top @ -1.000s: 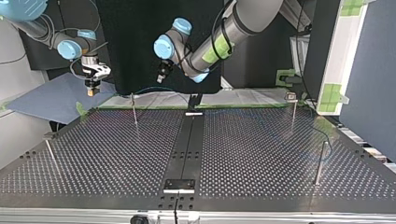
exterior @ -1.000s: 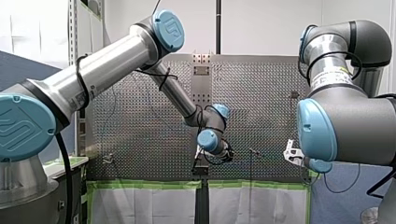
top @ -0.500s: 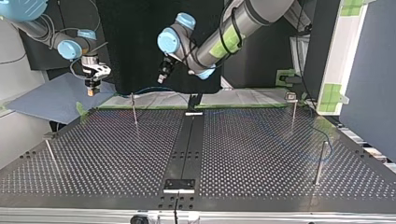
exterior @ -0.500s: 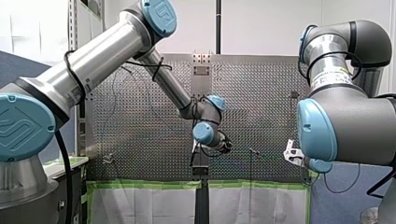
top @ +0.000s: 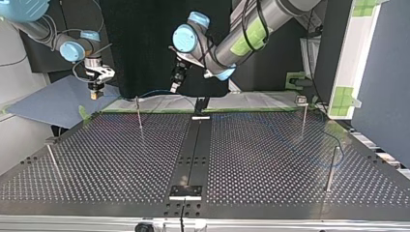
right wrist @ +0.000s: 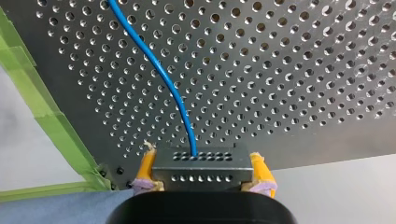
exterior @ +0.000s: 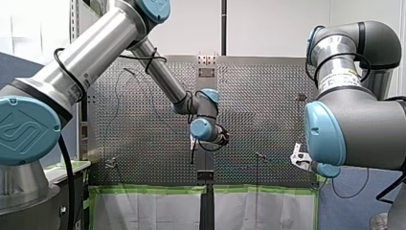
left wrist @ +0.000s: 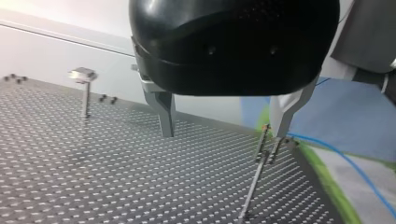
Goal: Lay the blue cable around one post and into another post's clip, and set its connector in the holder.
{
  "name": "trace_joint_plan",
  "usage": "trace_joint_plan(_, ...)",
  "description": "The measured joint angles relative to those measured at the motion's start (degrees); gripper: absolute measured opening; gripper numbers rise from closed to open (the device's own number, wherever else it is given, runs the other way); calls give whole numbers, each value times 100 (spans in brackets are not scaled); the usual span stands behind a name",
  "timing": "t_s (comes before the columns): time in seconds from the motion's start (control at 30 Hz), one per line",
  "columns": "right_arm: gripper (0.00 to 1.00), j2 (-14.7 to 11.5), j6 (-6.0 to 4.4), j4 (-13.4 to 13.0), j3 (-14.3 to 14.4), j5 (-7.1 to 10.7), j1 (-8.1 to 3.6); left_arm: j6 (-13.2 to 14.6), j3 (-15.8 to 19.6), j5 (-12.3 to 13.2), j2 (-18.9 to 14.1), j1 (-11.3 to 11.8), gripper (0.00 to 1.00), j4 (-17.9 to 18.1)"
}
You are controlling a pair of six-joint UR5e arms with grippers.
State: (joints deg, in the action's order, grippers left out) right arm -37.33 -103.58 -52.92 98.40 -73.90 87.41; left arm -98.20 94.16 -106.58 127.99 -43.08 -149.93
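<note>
Had the connector (right wrist: 201,163) pinched firmly between the yellow pads (right wrist: 147,167) of my right hand (right wrist: 201,173), gripped by its two short ends, leaving the blue cable (right wrist: 159,70) free to run straight out of the front face and away over the perforated bench (right wrist: 303,70). Held that hand out past the bench's far left corner in the top view, beyond the green tape (right wrist: 42,107) and over a blue sheet (top: 53,104), presumably to give the cable slack and save the plug end from getting dragged during routing. Nowhere near the holder (top: 201,103) though: spotted a likely candidate, a small black block at the far end of the dark centre strip (top: 191,154), seemingly empty.

Found my left hand (left wrist: 223,135) spread wide with nothing between the metal fingers (left wrist: 164,112), pointing down over the far edge of the bench, a bit left of centre in the top view. Hovered just beside a thin post (left wrist: 252,184) with a forked clip (left wrist: 264,142) on top, close to one finger. Was moving away from the clip there, with the blue line trailing off from right by that clip across the tape. Couldn't tell about actual contact between cable and clip. Cable already run around the post on the bench's right side and over to the clip post, judging by all that.
</note>
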Motion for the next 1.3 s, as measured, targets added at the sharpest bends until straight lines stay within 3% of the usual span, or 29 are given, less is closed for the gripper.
trace_joint_plan(0.37,5,-2,-18,-5,0,-1,1,-253,551,-130,-551,72,100,551)
trace_joint_plan(1.3,5,1,-37,-4,1,69,77,-157,1976,-520,-1976,236,100,1972)
